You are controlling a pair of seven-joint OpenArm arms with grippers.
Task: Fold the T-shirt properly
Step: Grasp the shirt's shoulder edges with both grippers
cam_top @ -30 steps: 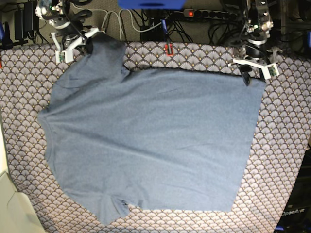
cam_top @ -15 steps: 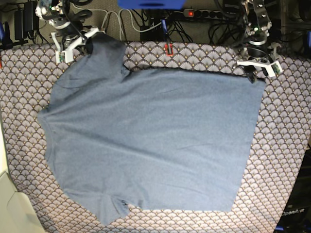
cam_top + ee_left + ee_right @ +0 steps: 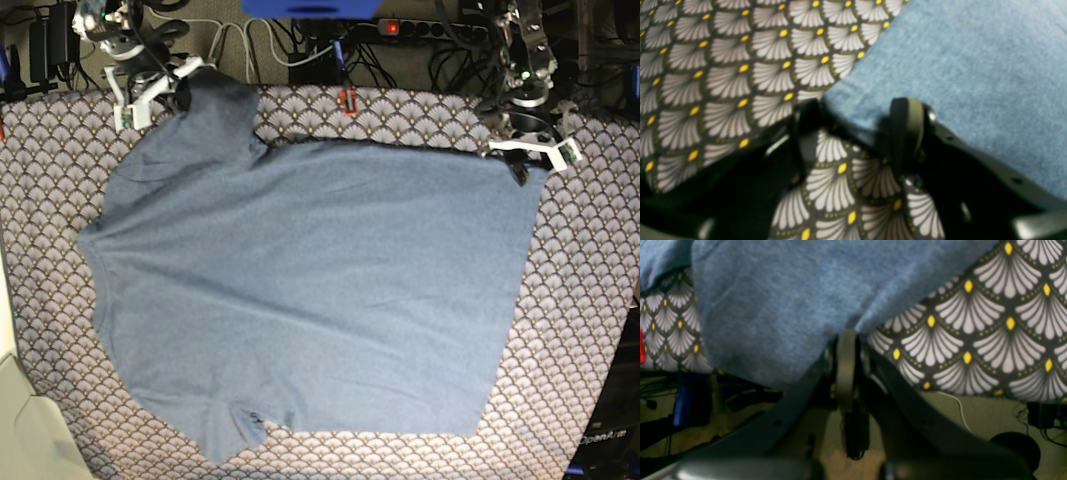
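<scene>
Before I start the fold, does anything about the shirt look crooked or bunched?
Mostly flat, but the T-shirt lies slightly skewed. The near sleeve is creased under at the bottom edge. The left gripper sits open at the hem corner; the right gripper pinches the far sleeve.

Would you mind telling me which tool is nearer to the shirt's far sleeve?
The right tool: it is shut on the T-shirt right at that sleeve's edge. The left tool is open at the hem corner, at the shirt's opposite end.
</scene>
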